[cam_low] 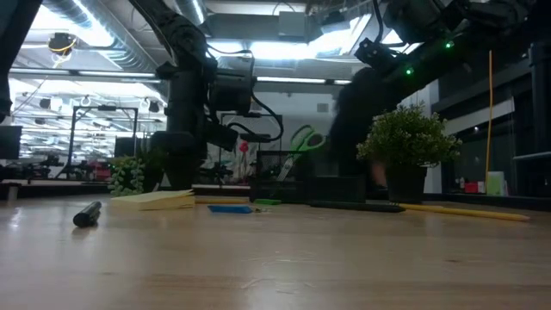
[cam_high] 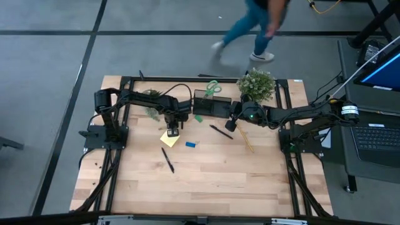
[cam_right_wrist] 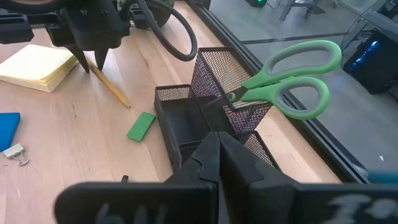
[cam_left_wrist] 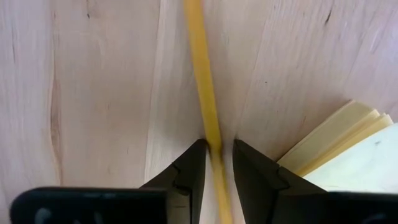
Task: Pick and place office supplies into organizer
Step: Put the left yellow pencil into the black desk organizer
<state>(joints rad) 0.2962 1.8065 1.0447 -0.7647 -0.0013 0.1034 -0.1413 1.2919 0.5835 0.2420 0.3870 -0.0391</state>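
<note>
With a thin yellow wooden pencil (cam_left_wrist: 205,106) loose between its narrowed fingers, the left tool (cam_left_wrist: 216,155) stands on the pale wooden tabletop (cam_left_wrist: 106,93) just beside the yellow sticky-note pad (cam_left_wrist: 348,149); the right tool (cam_right_wrist: 219,146), fingers pressed together and empty, hovers near the black mesh organizer box (cam_right_wrist: 214,109); green-handled scissors (cam_right_wrist: 292,78) stand in the organizer's taller section; a small green eraser (cam_right_wrist: 141,126) lies just beside the organizer, between it and the pad.
</note>
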